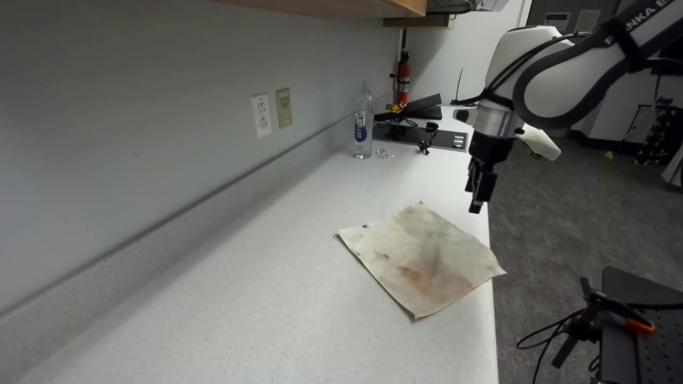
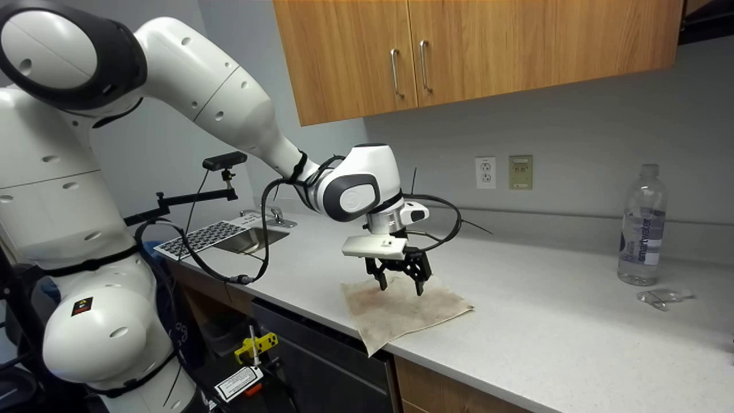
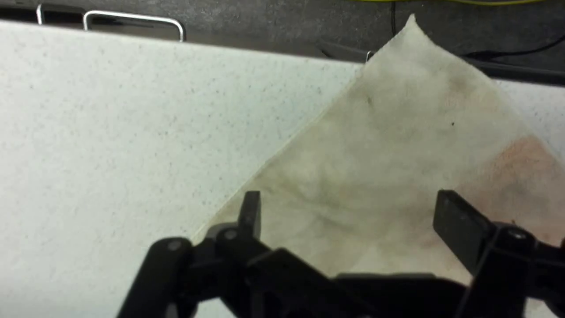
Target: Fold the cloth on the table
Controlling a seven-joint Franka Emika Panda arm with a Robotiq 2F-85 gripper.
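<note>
The beige cloth (image 1: pixel 427 256) with reddish-brown stains lies spread out flat on the white table (image 1: pixel 256 309). It also shows in an exterior view (image 2: pixel 395 318) and in the wrist view (image 3: pixel 375 145). One corner sticks out past the table's front edge. My gripper (image 2: pixel 401 289) is above the cloth, fingers pointing down. In the wrist view the gripper (image 3: pixel 348 196) is wide open, with the cloth's surface and the bare white table visible below and between its fingers. The gripper (image 1: pixel 475 200) appears apart from the cloth. Its lower body hides part of the cloth in the wrist view.
A water bottle (image 1: pixel 364 128) stands near the back wall, with a small clear plastic item (image 2: pixel 662 297) beside it. A sink (image 2: pixel 252 240) is set into the table. Wooden cabinets (image 2: pixel 487 51) hang above. Black cables (image 1: pixel 424 144) lie at the table's far end.
</note>
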